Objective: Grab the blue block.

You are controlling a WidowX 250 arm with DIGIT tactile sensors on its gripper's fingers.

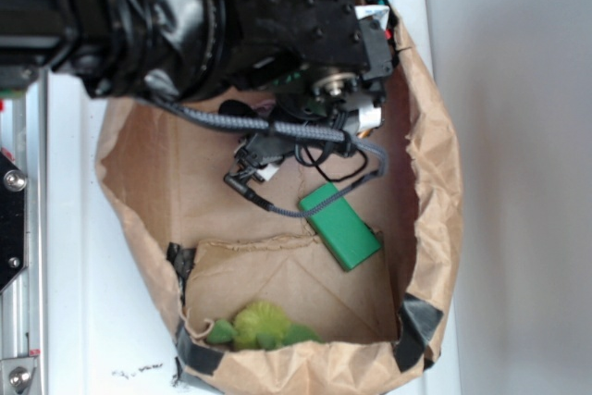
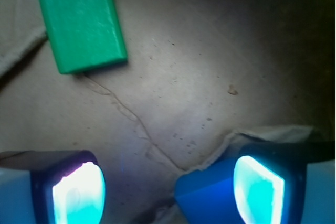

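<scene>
I found the blue block (image 2: 210,198) on the bag (image 1: 435,182) floor, against the right pad of my wide, empty gripper (image 2: 168,190); judged it light, rigid, slick-faced, best pinched across its flat faces.

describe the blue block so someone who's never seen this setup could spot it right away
Look inside the brown paper bag, under the black robot arm. In the wrist view the blue block lies on the bag floor at the bottom right, against one finger of the open gripper. It is bright blue; the green block lies apart, farther off.
</scene>
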